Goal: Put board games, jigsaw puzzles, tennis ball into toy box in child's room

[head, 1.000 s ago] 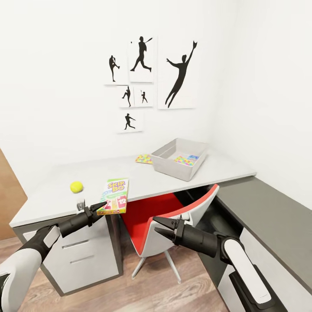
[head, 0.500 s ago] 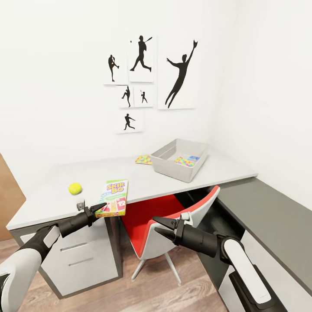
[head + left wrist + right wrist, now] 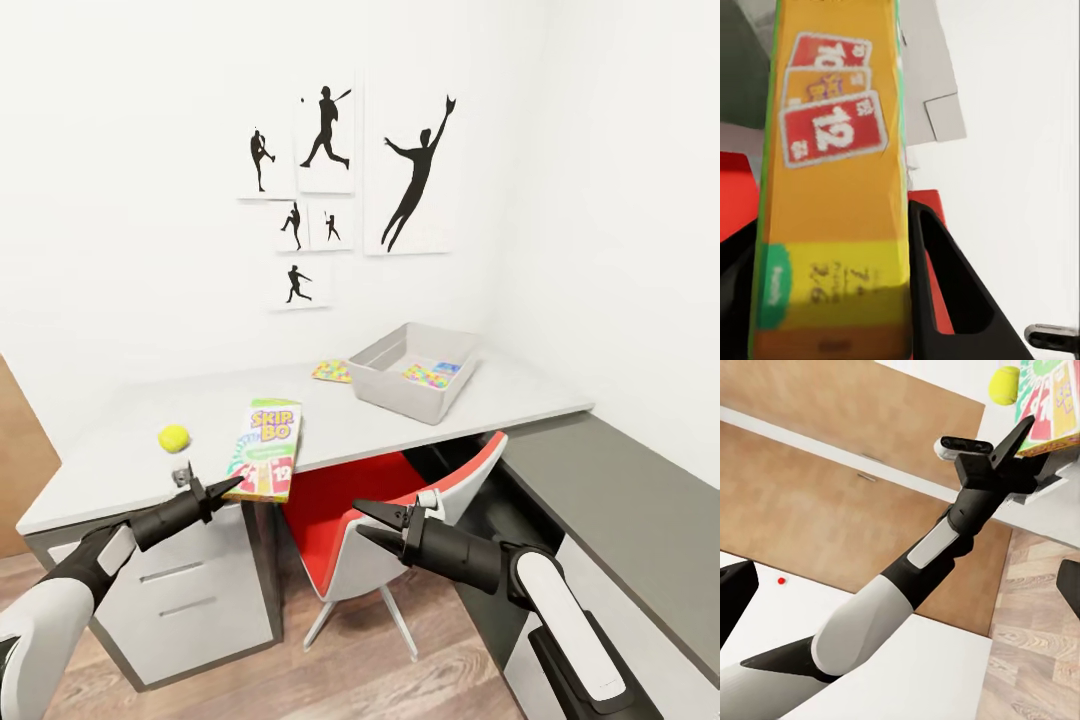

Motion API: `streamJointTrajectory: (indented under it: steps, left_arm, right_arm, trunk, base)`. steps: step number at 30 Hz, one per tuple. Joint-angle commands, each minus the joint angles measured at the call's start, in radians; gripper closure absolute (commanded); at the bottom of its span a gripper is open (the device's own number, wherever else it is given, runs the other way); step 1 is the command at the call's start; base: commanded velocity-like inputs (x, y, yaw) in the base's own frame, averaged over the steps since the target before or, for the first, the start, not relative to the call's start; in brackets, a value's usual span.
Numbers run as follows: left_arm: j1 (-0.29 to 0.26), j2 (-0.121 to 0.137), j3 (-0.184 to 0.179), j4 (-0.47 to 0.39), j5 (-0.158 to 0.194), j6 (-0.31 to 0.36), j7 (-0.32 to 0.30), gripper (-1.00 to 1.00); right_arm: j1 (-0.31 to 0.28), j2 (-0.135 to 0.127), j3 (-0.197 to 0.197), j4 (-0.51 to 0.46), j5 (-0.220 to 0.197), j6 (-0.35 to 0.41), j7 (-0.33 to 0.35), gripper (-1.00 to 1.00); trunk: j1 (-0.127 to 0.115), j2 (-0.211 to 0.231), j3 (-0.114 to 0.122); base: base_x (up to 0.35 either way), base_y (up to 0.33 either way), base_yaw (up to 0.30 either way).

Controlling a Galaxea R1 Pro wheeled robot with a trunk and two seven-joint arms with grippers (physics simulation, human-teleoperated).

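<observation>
**Inspector A:** We are noting the left pincer (image 3: 228,487) closed on the near short edge of the SKIP BO board game (image 3: 265,461). The box is tilting up off the tabletop (image 3: 130,465) at its front edge, with the tennis ball (image 3: 173,438) lying at nine o'clock from it. In the left wrist view the fingers (image 3: 945,285) are flanking the box (image 3: 832,187) on both sides.

**Inspector B:** Agreed. The right pincer (image 3: 378,527) is hanging with its jaws spread and nothing in them, in front of the red chair (image 3: 340,500).

**Inspector A:** We are judging the lift as the step in hand. The toy box (image 3: 400,390) is sitting at two o'clock from the game, well apart, with a jigsaw puzzle (image 3: 428,374) already inside and another (image 3: 331,370) just beside it.

**Inspector B:** We are recommending a level carry, since an edge grip may let the box droop or twist. It should be clearing the rolled rim before release.
</observation>
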Motion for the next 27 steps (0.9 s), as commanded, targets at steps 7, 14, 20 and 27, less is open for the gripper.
streamJointTrajectory:
  steps: [7,14,20,27]
  left_arm:
    - [-0.001,0.013,-0.001,0.000,0.002,0.015,-0.019,1.00]
    - [-0.001,0.017,0.001,-0.014,0.002,0.078,-0.020,1.00]
    - [-0.001,0.035,-0.008,-0.071,0.000,0.172,-0.021,1.00]
    - [0.000,0.089,-0.015,-0.194,-0.001,0.301,-0.028,1.00]
  right_arm:
    - [-0.001,-0.001,0.000,0.000,0.010,0.001,0.010,-1.00]
    - [-0.001,-0.001,0.000,0.000,0.009,0.001,0.010,-1.00]
    - [-0.001,-0.002,-0.001,0.000,0.011,0.003,0.010,-1.00]
    - [-0.001,-0.002,-0.005,-0.011,0.013,0.001,-0.059,-1.00]
  trunk:
    - [-0.027,0.049,0.021]
    - [-0.054,0.098,0.043]
    - [-0.054,0.098,0.043]
    - [-0.081,0.147,0.065]
  base:
    - [0.000,0.000,0.000]
    - [0.000,0.000,0.000]
    - [0.000,0.000,0.000]
    - [0.000,0.000,0.000]
